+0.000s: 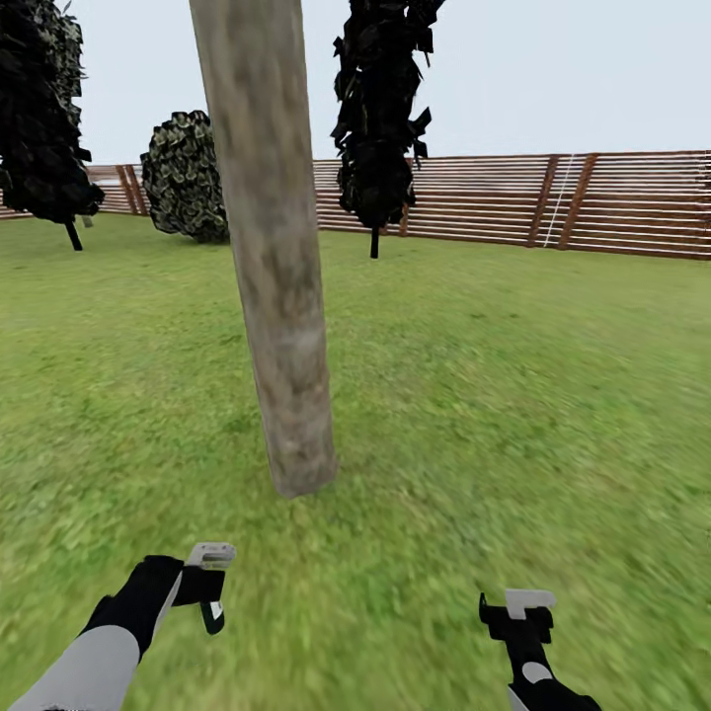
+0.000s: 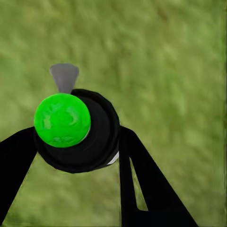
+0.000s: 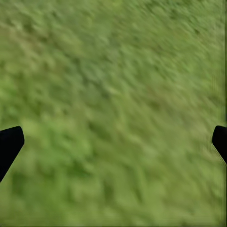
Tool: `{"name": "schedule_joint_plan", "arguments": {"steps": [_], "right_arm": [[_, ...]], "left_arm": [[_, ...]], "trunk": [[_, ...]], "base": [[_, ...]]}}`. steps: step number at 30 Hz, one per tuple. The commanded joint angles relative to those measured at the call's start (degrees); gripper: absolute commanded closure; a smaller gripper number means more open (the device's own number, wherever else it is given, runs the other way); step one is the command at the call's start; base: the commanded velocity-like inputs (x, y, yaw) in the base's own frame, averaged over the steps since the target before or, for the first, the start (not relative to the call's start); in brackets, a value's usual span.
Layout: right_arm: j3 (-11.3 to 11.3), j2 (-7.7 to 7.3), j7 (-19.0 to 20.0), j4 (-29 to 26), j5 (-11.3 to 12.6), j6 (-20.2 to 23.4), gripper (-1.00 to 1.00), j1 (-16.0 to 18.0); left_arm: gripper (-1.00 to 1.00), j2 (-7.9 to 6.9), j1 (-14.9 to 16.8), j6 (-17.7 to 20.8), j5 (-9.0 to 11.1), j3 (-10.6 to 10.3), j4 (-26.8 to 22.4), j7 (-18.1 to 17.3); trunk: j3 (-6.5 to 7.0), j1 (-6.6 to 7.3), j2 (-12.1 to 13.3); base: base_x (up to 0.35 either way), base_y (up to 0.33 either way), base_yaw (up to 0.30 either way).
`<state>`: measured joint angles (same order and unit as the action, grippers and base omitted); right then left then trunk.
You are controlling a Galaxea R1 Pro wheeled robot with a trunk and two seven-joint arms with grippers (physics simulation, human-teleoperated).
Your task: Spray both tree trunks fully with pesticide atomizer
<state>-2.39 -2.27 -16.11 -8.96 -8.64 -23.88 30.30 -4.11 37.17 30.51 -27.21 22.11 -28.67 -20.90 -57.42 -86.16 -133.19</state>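
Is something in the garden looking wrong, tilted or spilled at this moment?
The thick tree trunk leans a little rather than standing straight. Nothing is spilled on the grass. The left hand is closed on the atomizer; the right hand is open.

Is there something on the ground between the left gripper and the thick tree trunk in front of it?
No. In the head view, just bare grass lies between the left gripper, which holds the atomizer, and the tree trunk.
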Motion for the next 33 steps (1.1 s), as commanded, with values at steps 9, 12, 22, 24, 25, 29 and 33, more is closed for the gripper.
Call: {"name": "schedule_joint_plan", "arguments": {"steps": [9,12,22,24,25,29,33], "right_arm": [[-0.2,0.11,-0.1,0.1,-0.7,0.0,-1.00,0.1],[-0.2,0.07,-0.3,0.1,-0.8,-0.1,-1.00,0.0],[-0.2,0.07,-0.3,0.1,-0.8,-0.1,-1.00,0.0],[-0.2,0.07,-0.3,0.1,-0.8,-0.1,-1.00,0.1],[-0.2,0.07,-0.3,0.1,-0.8,-0.1,-1.00,0.1],[-0.2,0.07,-0.3,0.1,-0.8,-0.1,-1.00,0.1],[-0.2,0.07,-0.4,0.1,-0.8,0.0,-1.00,0.0]], "left_arm": [[1.00,0.23,1.2,3.7,-0.7,0.0,-0.5,0.0],[1.00,0.07,7.7,11.1,-0.4,0.0,-3.4,-1.0],[1.00,0.01,7.5,10.9,-0.7,-0.2,-4.1,-1.0],[1.00,0.18,7.8,11.0,-0.6,-0.1,-4.1,-1.0],[1.00,0.23,7.9,11.0,-0.5,-0.1,-4.1,-1.0],[1.00,1.19,8.2,11.0,-0.5,-0.1,-4.1,-1.0],[1.00,2.63,8.3,11.1,-0.4,-1.0,-4.2,-1.1]], "trunk": [[0.19,-0.02,0.0],[0.19,-0.02,0.0],[0.19,-0.02,0.0],[0.19,-0.02,0.0],[0.19,-0.02,0.0],[0.19,-0.02,0.0],[0.19,-0.02,0.0]], "base": [[0.277,-0.105,-0.141],[0.148,-0.171,0.002],[-0.088,0.011,0.001],[-0.321,0.005,0.000],[-0.329,0.003,0.000],[-0.296,0.001,-0.050],[-0.064,0.000,-0.215]]}}
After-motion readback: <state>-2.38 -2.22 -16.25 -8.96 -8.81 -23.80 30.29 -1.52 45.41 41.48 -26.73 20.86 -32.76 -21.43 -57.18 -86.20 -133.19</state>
